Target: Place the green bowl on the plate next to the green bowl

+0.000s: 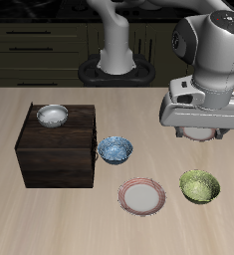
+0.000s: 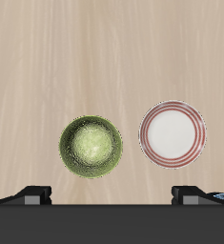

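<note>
The green bowl (image 1: 199, 185) (image 2: 91, 147) is mottled yellow-green and sits upright on the table. Beside it, a small gap away, lies the plate (image 1: 142, 195) (image 2: 172, 132) with a pink-red rim and pale centre; nothing is on it. My gripper (image 1: 198, 126) (image 2: 113, 193) hangs well above the table, a little farther back than the bowl. Its fingertips (image 2: 32, 193) stand wide apart with nothing between them. In the wrist view, bowl and plate both lie below the gripper.
A blue-and-white patterned bowl (image 1: 115, 149) sits farther back than the plate. Next to it stands a dark wooden box (image 1: 59, 154) with a silver-white bowl (image 1: 52, 116) on top. The robot base (image 1: 116, 60) is at the table's back.
</note>
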